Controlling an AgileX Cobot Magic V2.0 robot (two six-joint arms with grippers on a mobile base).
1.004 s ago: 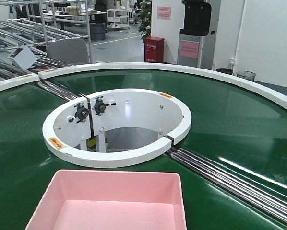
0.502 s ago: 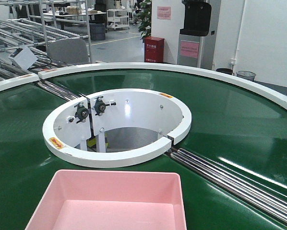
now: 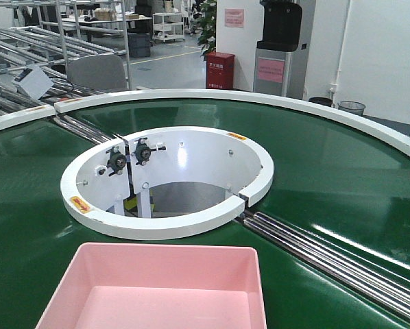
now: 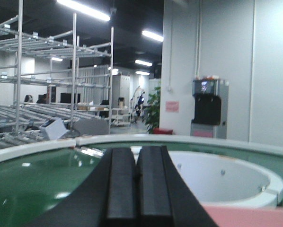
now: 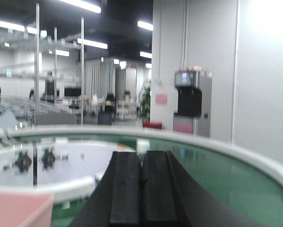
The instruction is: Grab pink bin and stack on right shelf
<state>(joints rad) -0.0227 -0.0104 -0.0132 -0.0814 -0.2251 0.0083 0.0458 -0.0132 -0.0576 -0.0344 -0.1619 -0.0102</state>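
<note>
The pink bin (image 3: 157,291) sits on the green conveyor belt (image 3: 328,171) at the bottom centre of the front view, its open top empty. Its corner shows at the lower right of the left wrist view (image 4: 248,216) and at the lower left of the right wrist view (image 5: 16,208). My left gripper (image 4: 136,156) is shut and empty, left of the bin. My right gripper (image 5: 141,158) is shut and empty, right of the bin. Neither gripper shows in the front view. The right shelf is out of view.
A white ring guard (image 3: 167,178) surrounds the hole in the belt's middle, just beyond the bin. Steel rollers (image 3: 328,257) cross the belt at the right. The white outer rim (image 3: 260,97) curves behind. Roller racks (image 3: 27,48) stand at the far left.
</note>
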